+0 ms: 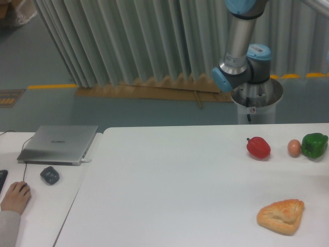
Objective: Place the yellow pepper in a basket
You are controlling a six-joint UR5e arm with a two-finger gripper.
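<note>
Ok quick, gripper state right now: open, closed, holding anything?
Gripper: out of the camera's view, so its jaws cannot be told open or closed. The yellow pepper is not in view either; only the arm's base, upright link and a blue joint show.

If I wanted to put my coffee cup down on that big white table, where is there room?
The white table is bare across its whole left and middle, from its left edge to the red pepper. The right side is crowded: red pepper, egg and green pepper in a row, with the pastry nearer the front.
</note>
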